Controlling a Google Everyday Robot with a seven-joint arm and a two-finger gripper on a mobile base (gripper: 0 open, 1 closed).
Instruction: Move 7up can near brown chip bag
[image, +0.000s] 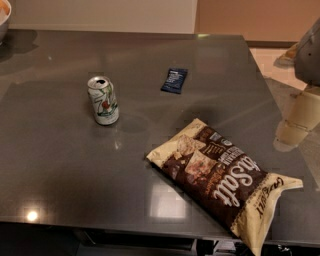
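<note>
The 7up can (103, 100) is silver-white with green and red marks and stands upright on the dark grey table (60, 165), left of centre, its top opened. The brown chip bag (224, 180) lies flat at the front right, dark brown with cream ends and white "Salt" lettering, one end hanging over the table's front edge. My gripper (295, 122) is at the right edge of the view, above the table's right side, well apart from the can and just behind the bag. It holds nothing that I can see.
A small dark blue flat packet (174, 80) lies behind the bag, right of the can. A bowl's rim (4, 17) shows at the far left corner. The table's right edge borders a light floor (280, 65).
</note>
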